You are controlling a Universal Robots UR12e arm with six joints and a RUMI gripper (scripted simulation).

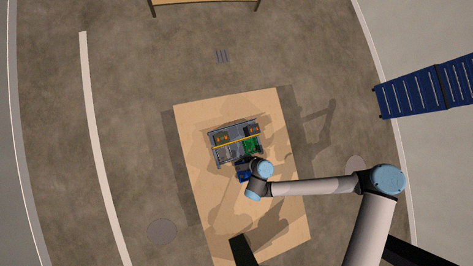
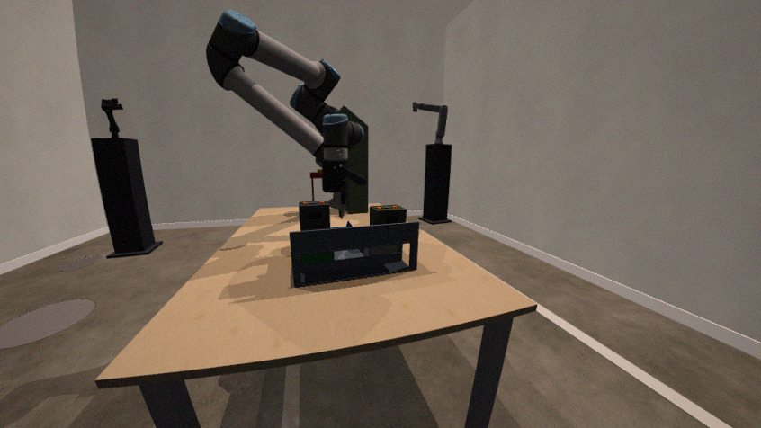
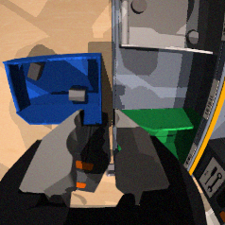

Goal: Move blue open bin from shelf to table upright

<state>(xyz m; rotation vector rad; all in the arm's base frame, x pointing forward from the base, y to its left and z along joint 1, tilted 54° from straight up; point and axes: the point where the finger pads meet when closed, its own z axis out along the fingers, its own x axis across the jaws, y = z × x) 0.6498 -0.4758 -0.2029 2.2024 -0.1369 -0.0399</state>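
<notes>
The blue open bin (image 1: 243, 176) (image 3: 57, 106) stands upright on the table (image 1: 193, 116) (image 2: 329, 319), off the shelf (image 1: 232, 126) (image 2: 353, 234) and close along its front. In the wrist view a dark block (image 3: 35, 71) and a grey cylinder (image 3: 77, 95) lie inside it. Only a blue tip of the bin shows above the shelf in the exterior view. My gripper (image 3: 98, 110) (image 2: 340, 211) is partly open and empty, pointing down above the bin's end nearest the shelf. In the top view the arm hides the fingers and part of the bin.
A green bin (image 1: 250, 145) (image 3: 161, 119) and a grey bin (image 1: 223, 154) (image 3: 156, 24) sit in the shelf. Two dark boxes with orange latches (image 1: 220, 137) (image 1: 253, 129) stand behind its yellow bar. A tall dark panel (image 2: 357, 159) stands at the table's far end.
</notes>
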